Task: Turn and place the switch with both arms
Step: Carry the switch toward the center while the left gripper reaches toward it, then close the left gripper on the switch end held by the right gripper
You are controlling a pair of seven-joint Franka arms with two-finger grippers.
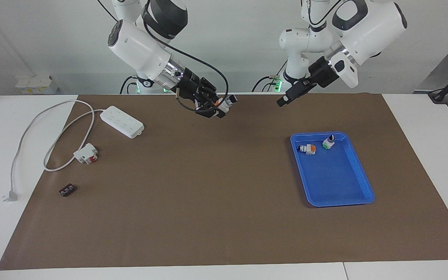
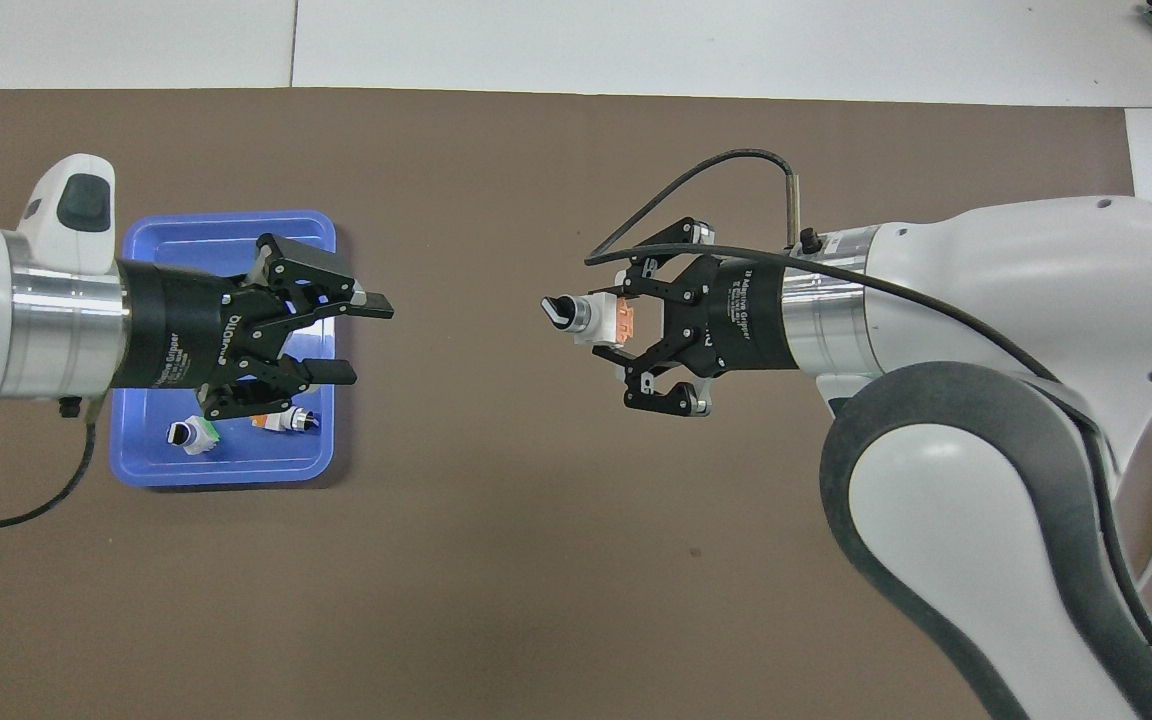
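Right gripper (image 2: pixel 626 325) is clamped on the switch (image 2: pixel 591 317), knob toward the left gripper (image 2: pixel 361 340), whose fingers are apart over the blue tray's (image 1: pixel 344 194) edge. Both are raised over the mat. Pickup looks done; handover, turning and placing remain.

Plain pale wall (image 1: pixel 228 46), white table (image 1: pixel 422 128) topped with brown mat (image 1: pixel 208 194), even indoor light
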